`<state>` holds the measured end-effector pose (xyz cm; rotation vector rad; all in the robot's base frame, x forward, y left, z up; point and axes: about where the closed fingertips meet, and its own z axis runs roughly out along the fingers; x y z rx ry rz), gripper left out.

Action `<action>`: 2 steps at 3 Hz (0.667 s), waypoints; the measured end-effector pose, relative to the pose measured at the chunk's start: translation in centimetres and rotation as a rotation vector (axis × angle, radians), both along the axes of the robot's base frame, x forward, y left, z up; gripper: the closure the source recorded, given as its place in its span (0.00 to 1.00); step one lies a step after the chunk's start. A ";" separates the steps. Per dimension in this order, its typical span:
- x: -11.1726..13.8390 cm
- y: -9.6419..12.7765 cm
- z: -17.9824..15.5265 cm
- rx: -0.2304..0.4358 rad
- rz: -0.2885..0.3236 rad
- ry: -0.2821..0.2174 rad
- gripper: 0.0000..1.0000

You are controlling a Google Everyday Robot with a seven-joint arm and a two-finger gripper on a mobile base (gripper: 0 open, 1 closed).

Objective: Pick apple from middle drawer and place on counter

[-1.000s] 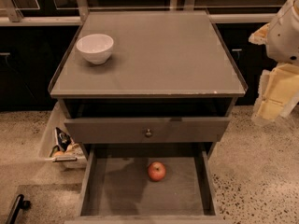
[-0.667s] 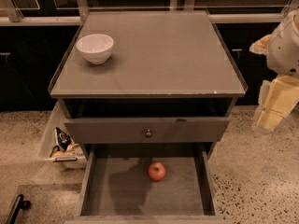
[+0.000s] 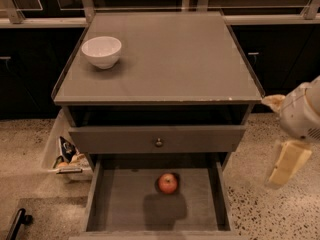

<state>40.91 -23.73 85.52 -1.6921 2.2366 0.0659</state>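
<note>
The apple (image 3: 168, 183), small and red, lies on the floor of the open middle drawer (image 3: 125, 201), near its back and centre. The counter (image 3: 170, 59) is the flat grey-brown cabinet top above it, with small chips at its front right edge. My gripper (image 3: 287, 163) hangs at the right edge of the view, beside the cabinet and over the speckled floor. It is just above counter height, well right of the apple, and holds nothing I can see.
A white bowl (image 3: 101, 51) stands on the counter's back left. A drawer front with a small round knob (image 3: 159, 142) sits slightly pulled out above the open drawer. A bin of packets (image 3: 66, 156) stands on the floor at left. A black handle (image 3: 17, 223) shows at bottom left.
My gripper has come down along the cabinet's right side, from well above counter height to just above it. The apple, bowl and drawers have not moved.
</note>
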 end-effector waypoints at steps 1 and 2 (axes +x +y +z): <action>-0.9 0.4 -5.6 0.009 0.053 -0.002 0.00; -1.4 2.1 -10.4 0.023 0.134 -0.010 0.00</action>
